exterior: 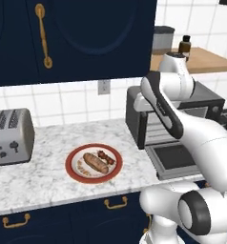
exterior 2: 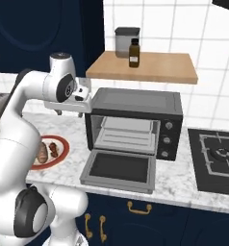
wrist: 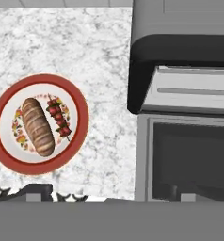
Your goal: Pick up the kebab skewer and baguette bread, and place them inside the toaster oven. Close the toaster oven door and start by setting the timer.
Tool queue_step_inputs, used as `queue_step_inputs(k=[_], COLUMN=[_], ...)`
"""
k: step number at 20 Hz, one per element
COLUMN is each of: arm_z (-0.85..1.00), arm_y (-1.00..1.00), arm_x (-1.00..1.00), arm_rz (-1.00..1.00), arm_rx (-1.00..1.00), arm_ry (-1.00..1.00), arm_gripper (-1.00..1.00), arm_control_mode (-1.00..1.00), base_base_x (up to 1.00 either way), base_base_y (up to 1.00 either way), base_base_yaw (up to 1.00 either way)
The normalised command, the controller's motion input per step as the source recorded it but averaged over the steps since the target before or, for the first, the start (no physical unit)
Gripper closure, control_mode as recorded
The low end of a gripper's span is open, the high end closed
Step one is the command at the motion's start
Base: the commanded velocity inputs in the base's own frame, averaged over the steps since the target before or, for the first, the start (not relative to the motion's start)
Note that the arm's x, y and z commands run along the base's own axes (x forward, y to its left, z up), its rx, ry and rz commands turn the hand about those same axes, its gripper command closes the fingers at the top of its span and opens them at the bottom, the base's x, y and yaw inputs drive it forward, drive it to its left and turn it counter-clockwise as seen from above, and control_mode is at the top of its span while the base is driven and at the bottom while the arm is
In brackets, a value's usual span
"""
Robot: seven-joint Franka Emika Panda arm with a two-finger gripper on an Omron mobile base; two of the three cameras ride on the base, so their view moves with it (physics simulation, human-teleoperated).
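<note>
A red-rimmed plate (exterior: 73,174) (wrist: 38,80) on the marble counter holds the golden-brown baguette bread (exterior: 95,163) (wrist: 37,126) and, beside it, the small red-and-brown kebab skewer (exterior: 105,157) (wrist: 60,117). To its right stands the dark grey toaster oven (exterior 2: 135,102) (wrist: 180,52). The toaster oven door (exterior 2: 119,168) (wrist: 194,160) is folded down flat, showing the wire rack (exterior 2: 126,132). My gripper (exterior 2: 70,114) (wrist: 107,193) hangs open and empty high above the counter. It is over the gap between plate and oven, at the oven's left front corner.
A silver two-slot toaster (exterior: 13,136) stands at the counter's left. A wooden shelf (exterior 2: 169,69) above the oven carries a brown bottle (exterior 2: 133,53) and a grey canister (exterior 2: 126,41). A stove top (exterior 2: 217,158) lies right of the oven. Dark blue cabinets (exterior: 72,33) hang overhead.
</note>
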Motion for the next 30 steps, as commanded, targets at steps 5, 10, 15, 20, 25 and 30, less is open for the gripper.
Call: queue_step_inputs(k=[5, 10, 15, 20, 25, 30], arm_z=[0.0, 0.0, 0.0, 0.0, -0.15, -0.22], arm_y=[0.0, 0.0, 0.0, 0.0, -0.55, -1.0], arm_x=[0.0, 0.0, 0.0, 0.0, -0.29, -0.33], arm_rz=[0.0, 0.0, 0.0, 0.0, 0.0, 0.0], arm_rx=[0.0, 0.0, 0.0, 0.0, 0.01, 0.05], arm_ry=[0.0, 0.0, 0.0, 0.0, -0.04, -0.05], arm_gripper=[-1.0, -1.0, -1.0, -1.0, -1.0, -1.0], arm_control_mode=[1.0, 1.0, 1.0, 1.0, -1.0, -1.0], base_base_x=[0.51, 0.25, 0.03, 0.0, 0.0, 0.0], base_base_y=[0.08, 0.44, 0.26, 0.0, 0.0, 0.0], base_base_yaw=[-0.01, 0.0, 0.0, 0.0, 0.0, 0.0])
